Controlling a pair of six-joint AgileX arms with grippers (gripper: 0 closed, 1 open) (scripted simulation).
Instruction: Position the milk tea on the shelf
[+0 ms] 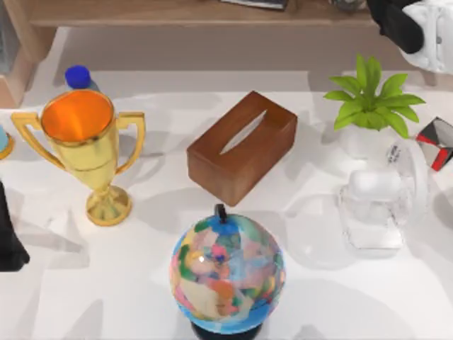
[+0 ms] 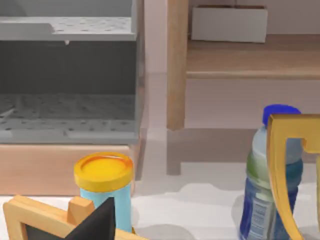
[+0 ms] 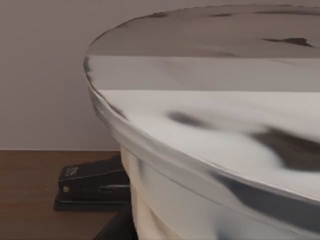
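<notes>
Shelf [image 1: 177,13] behind tissue box [image 1: 242,146]

On the white bench [image 1: 141,283] a gold trophy cup with an orange inside [image 1: 81,152] stands at the left, a blue-capped bottle [image 1: 78,76] just behind it. A brown wooden tissue box [image 1: 242,146] lies mid-bench, with a multicoloured globe on a dark base [image 1: 228,274] in front. At the right stand a green potted plant [image 1: 371,106] and what looks like a small white desk fan.

Rendered home or office desk, globe [image 1: 227,275], trophy [image 1: 83,145], tissue box [image 1: 242,146]
</notes>
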